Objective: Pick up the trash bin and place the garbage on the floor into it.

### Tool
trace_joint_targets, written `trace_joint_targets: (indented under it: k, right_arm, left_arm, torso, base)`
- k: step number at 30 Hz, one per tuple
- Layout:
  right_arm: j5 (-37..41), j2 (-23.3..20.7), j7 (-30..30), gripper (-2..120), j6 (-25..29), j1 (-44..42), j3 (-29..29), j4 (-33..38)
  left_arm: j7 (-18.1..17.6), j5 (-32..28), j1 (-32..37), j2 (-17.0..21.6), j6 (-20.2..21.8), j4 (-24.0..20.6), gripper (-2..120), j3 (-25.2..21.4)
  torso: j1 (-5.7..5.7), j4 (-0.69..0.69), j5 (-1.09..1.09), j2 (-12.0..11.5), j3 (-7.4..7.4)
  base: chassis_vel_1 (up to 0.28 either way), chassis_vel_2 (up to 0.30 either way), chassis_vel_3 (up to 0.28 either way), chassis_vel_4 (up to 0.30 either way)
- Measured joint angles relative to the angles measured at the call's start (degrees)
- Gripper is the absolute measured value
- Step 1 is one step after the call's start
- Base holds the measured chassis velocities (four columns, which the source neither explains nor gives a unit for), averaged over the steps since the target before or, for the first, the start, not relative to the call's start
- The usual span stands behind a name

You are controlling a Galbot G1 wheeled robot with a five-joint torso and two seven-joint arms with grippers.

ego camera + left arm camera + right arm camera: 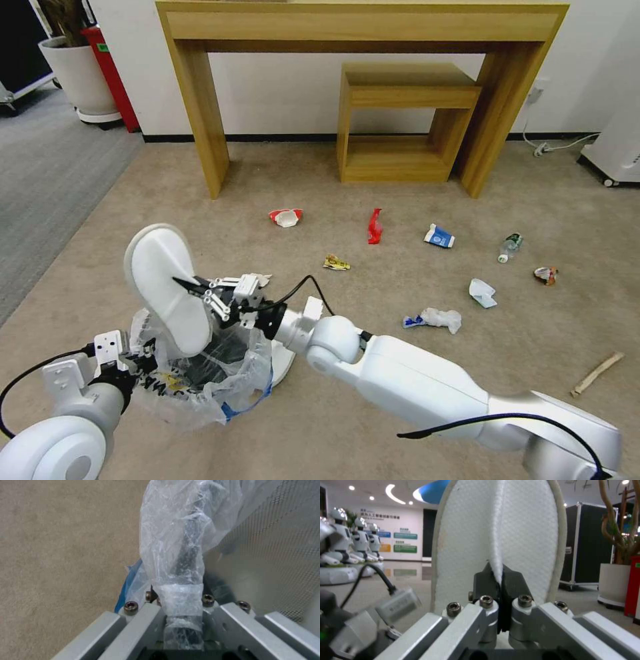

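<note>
**Slipper Held Over Bin: Release Hazards**

The right gripper [192, 287] is closed on a thin fold of a white slipper [163, 283], and the right wrist view shows the dark pads [486, 580] pinching only a narrow ridge of fabric. The slipper stands nearly upright above the trash bin [207, 373], its lower end at the bin mouth. The left gripper [137, 360] is clamped on the bin's rim through the crinkly plastic liner [173, 555], holding the bin at the robot's left front.

Probable faults from this position:

- Slip of grasp. The pinch is shallow; the fabric fold may pull free early and drop the slipper outside the rim.
- Bridging. The slipper looks long relative to the bin opening; released at an angle, it may lodge across the rim or tip out.
- Liner displacement. The loose bag may be dragged inward or off the rim by the descending slipper.
- Bin tilt. The left grip acts on one side only, so added load may swing the bin.

A second white slipper [283, 360] lies on the carpet, partly hidden behind the bin and the right arm. A crushed red-white cup [286, 217], red wrapper [375, 226], blue-white carton [439, 236], green-label bottle [510, 247] and wooden stick [597, 373] lie scattered, well apart.
</note>
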Motion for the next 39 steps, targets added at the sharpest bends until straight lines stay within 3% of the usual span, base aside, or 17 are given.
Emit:
trace_joint_targets:
  k: [8,12,14,18,24,30,33,35,36,39]
  right_arm:
    - [-1.64,0.62,-0.08,1,0.16,-0.21,-0.29,-2.08]
    - [-1.79,0.17,-0.11,14,-0.5,-0.46,-0.43,-1.79]
    - [-1.9,-0.08,-0.1,27,-0.66,-0.64,-0.5,-1.66]
    - [-2.02,-0.27,-0.06,36,-0.71,-0.74,-0.51,-1.52]
    - [-1.66,-1.39,0.43,61,-1.0,-1.08,0.08,0.07]
    - [2.65,-5.11,5.15,81,-5.45,-2.82,5.38,7.55]
    - [4.68,-10.4,7.5,96,-7.61,-5.0,11.49,11.95]
    - [4.68,-10.4,7.5,96,-7.61,-5.0,11.49,11.95]
    - [5.24,-13.4,8.02,100,-8.13,-6.42,14.72,13.82]
    - [5.55,-16.05,8.61,100,-8.81,-8.09,17.87,15.96]
  left_arm:
    - [-0.01,-0.48,0.41,0.29,0.0,-0.56,0,-0.67]
    - [-0.03,-0.81,0.44,0.46,0.0,-0.74,0,-0.9]
    - [-0.05,-0.91,0.43,0.58,0.0,-0.78,0,-0.9]
    - [-0.09,-0.93,0.32,0.57,0.0,-0.78,0,-0.89]
    - [-0.12,-0.9,-0.03,0.44,0.0,-0.07,0,-0.65]
    - [-0.13,-0.95,-0.71,1.08,-0.06,1.81,0,-0.98]
    - [-0.14,-1.51,-1.2,1.92,-0.16,3.64,0,-1.73]
    - [-0.14,-1.51,-1.2,1.92,-0.16,3.64,0,-1.73]
    - [-0.13,-1.77,-1.46,2.36,-0.23,4.98,0,-2.02]
    - [-0.19,-2.06,-1.83,2.83,-0.28,6.31,0,-2.31]
  torso:
    - [0.0,0.0,0.01,0.0,0.0]
    - [0.0,0.0,0.01,0.0,0.0]
    - [0.0,0.0,0.01,0.0,0.0]
    - [0.0,0.0,0.01,0.0,0.0]
    - [0.0,0.0,0.01,0.0,0.0]
    - [0.0,0.0,0.01,0.0,0.0]
    - [0.0,-0.01,0.02,0.0,0.0]
    - [0.0,-0.01,0.02,0.0,0.0]
    - [0.0,-0.02,0.03,0.0,0.0]
    - [0.0,-0.02,0.02,0.0,0.0]
  base:
    - [0.0,0.0,0.0,0.0]
    - [0.0,0.0,0.0,0.0]
    - [0.0,0.0,0.0,0.0]
    - [0.0,0.0,0.0,0.0]
    - [0.0,0.0,0.0,0.0]
    - [0.0,0.0,0.0,0.0]
    - [0.0,0.0,0.0,0.0]
    - [0.0,0.0,0.0,0.0]
    - [0.0,0.0,0.0,0.0]
    - [0.0,0.0,0.0,0.0]
